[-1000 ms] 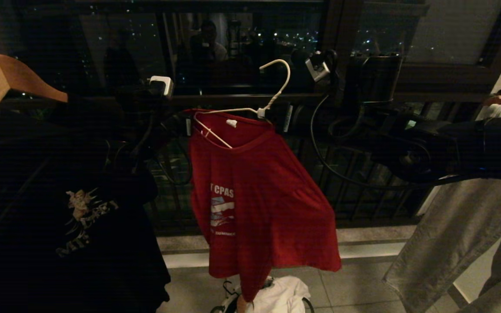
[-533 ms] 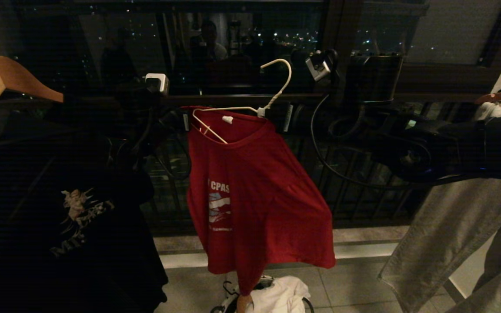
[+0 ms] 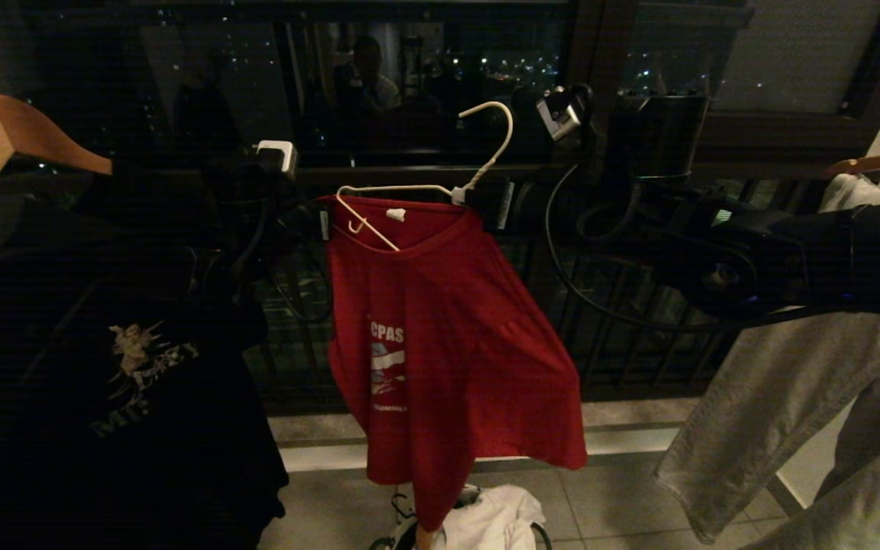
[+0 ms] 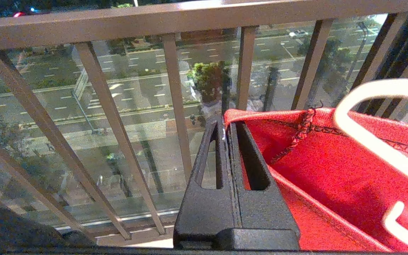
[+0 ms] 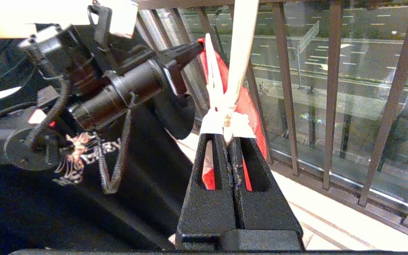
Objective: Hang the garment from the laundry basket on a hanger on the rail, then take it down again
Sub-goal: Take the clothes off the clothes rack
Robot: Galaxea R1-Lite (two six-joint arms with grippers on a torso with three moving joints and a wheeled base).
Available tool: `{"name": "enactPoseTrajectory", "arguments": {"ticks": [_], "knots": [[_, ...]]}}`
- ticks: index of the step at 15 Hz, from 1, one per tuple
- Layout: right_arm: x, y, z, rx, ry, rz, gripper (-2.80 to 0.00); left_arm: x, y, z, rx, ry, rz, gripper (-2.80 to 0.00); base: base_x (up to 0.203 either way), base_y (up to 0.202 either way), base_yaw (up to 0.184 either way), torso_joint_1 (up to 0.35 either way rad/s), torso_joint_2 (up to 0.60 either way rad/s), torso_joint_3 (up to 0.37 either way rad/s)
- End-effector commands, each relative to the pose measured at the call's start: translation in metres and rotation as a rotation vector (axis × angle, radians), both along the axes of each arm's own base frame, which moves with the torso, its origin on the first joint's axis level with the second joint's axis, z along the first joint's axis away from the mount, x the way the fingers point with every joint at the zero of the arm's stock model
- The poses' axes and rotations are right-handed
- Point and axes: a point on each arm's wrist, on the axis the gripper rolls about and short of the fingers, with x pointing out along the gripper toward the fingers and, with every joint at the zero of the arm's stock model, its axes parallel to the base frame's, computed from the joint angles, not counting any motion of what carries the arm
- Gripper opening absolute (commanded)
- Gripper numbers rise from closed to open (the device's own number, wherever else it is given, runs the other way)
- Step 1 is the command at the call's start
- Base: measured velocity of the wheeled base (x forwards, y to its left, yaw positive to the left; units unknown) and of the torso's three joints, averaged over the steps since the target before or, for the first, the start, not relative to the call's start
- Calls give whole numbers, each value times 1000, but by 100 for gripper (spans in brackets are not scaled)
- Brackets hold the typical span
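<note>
Since a second ago the left gripper point(image 3: 327, 221) has moved a little, holding the collar edge of the red T-shirt point(image 3: 448, 344), and the garment still hangs crooked. Its jaws are clamped on that edge. The right gripper point(image 3: 486, 205) is closed on the twisted neck of the white wire hanger point(image 3: 425, 189). The laundry basket point(image 3: 402, 535) sits on the floor below.

A red short-sleeved T-shirt point(image 3: 448, 344) with partly folded white chest lettering hangs crooked on a thin white wire hanger point(image 3: 440, 191), one hanger arm showing inside the open collar. The hanger's curved hook points upward, hooked on nothing. Below, on the tiled floor, sits a laundry basket point(image 3: 409, 531) holding white cloth.
</note>
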Motion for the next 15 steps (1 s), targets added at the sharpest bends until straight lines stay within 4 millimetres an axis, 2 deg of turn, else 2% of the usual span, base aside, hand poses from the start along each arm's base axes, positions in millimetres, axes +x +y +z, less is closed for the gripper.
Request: {"name": "enactPoseTrajectory", "arguments": {"ticks": [1,4,9,15], "knots": [[0,0,0,2,-1,2,-280,2,-2,-6,3,8,-2,-280,0,0,0,0,0,0],[0,0,0,3,-2,1,-280,0,-5,-10,9,21,-10,-280,0,0,0,0,0,0],[2,1,-1,6,-8,1,-280,-8,-29,-30,59,77,-68,-280,0,0,0,0,0,0],[9,3,-5,4,-4,-7,-280,-4,-41,-48,69,112,-91,-280,0,0,0,0,0,0]]}}
